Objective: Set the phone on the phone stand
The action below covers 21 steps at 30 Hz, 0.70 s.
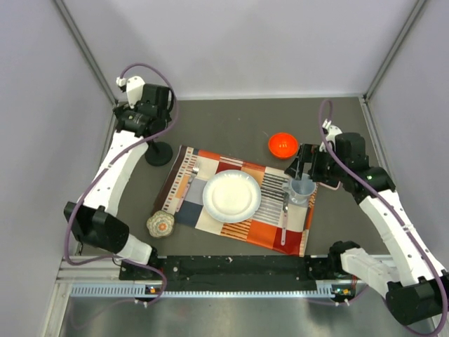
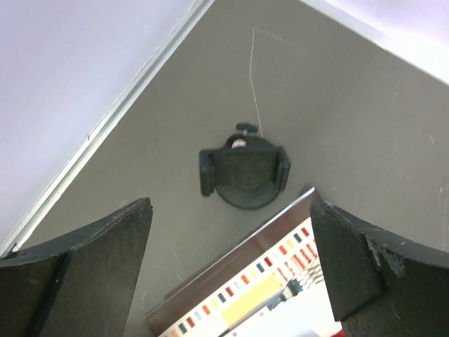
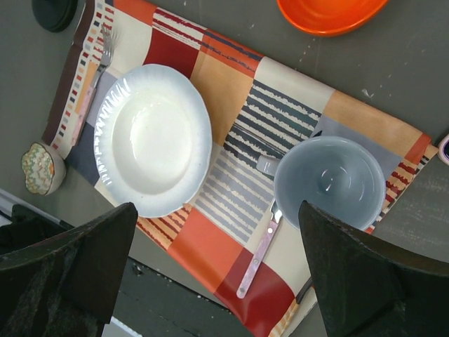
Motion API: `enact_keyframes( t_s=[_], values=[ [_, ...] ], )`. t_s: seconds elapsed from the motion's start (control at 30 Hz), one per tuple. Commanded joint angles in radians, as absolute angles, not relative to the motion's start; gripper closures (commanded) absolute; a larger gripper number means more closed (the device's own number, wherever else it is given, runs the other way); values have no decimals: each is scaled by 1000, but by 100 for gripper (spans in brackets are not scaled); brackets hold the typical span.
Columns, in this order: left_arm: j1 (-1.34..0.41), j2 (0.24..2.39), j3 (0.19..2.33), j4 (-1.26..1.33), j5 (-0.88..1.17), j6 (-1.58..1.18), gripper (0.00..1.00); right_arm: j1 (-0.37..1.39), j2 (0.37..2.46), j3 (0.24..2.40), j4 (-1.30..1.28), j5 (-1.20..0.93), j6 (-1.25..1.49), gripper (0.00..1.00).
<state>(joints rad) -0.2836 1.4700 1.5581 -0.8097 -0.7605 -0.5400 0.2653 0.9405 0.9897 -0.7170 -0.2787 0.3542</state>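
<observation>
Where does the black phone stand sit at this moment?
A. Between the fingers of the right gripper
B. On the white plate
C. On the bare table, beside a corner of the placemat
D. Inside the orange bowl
C: in the left wrist view the phone stand rests on the grey table, just off the corner of the placemat.

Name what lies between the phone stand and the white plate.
A fork, lying on the striped edge of the placemat, sits between the phone stand and the plate. The right wrist view shows it best.
</observation>
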Motion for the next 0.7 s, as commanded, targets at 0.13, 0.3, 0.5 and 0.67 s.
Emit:
enact_keyframes(
  t_s=[0.13, 0.3, 0.5, 0.67],
  values=[
    [-273, 1666, 1710, -934, -819, -624, 1, 259, 923, 1026, -638, -261, 374, 1],
    [-272, 1672, 1644, -867, -792, -595, 1, 258, 905, 1011, -637, -287, 357, 1],
    [-272, 1683, 1631, -894, -842, -626, 1, 258, 893, 1000, -640, -296, 325, 1],
    [-267, 1701, 1623, -897, -864, -632, 1, 259, 902, 999, -640, -301, 314, 1]
  ],
)
